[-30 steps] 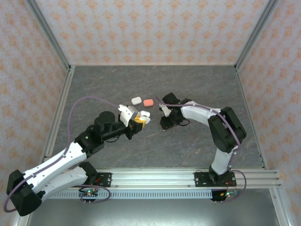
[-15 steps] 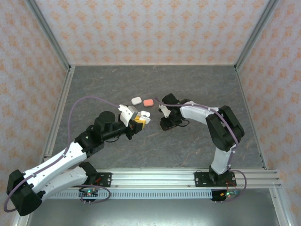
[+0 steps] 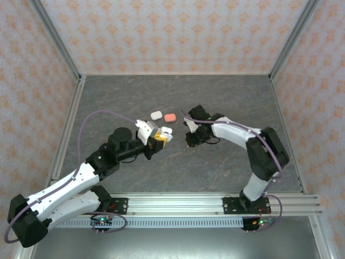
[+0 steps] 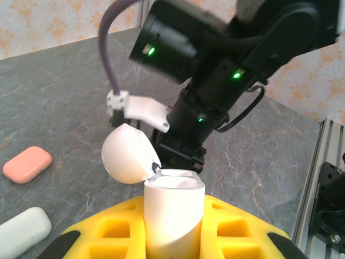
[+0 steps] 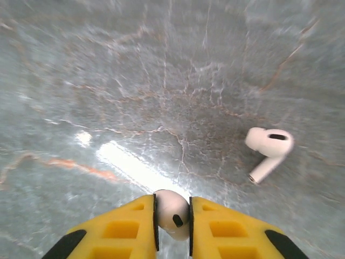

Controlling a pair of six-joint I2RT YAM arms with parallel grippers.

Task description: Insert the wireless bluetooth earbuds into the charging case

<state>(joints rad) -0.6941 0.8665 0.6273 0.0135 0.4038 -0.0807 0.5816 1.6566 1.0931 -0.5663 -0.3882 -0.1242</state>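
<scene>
at the near edge both arms are bolted to a metal rail point(image 3: 178, 204) and reach out over a grey, veined table point(image 3: 226, 97). the left arm point(image 3: 64, 186) stretches up and to the right. the right arm point(image 3: 259, 156) bends back toward the middle, so the two arm ends sit near each other at the centre, close but apart.

the left gripper point(image 4: 172, 232) is closed on a white charging case point(image 4: 173, 216), with its yellow fingers point(image 4: 108, 232) pressing the body from both sides. the lid point(image 4: 128, 154) is flipped back to the left, and the open mouth faces away from the gripper, toward the right arm just beyond it.

the right gripper point(image 5: 172, 221) points down at the table and is clamped on a white earbud point(image 5: 172, 210), pinched between its two yellow pads point(image 5: 124, 226) low over the surface. whether the bud touches the table i cannot tell. a second earbud point(image 5: 268, 145), also white, lies loose on the table a little further on, to the right in the wrist view, with its stem pointing down and left.

beyond the held case, two closed cases lie side by side on the table: a white case point(image 3: 156, 115) and a coral case point(image 3: 170, 117), near each other but not touching. farthest back stand the walls point(image 3: 172, 38), papered in an orange pattern.
</scene>
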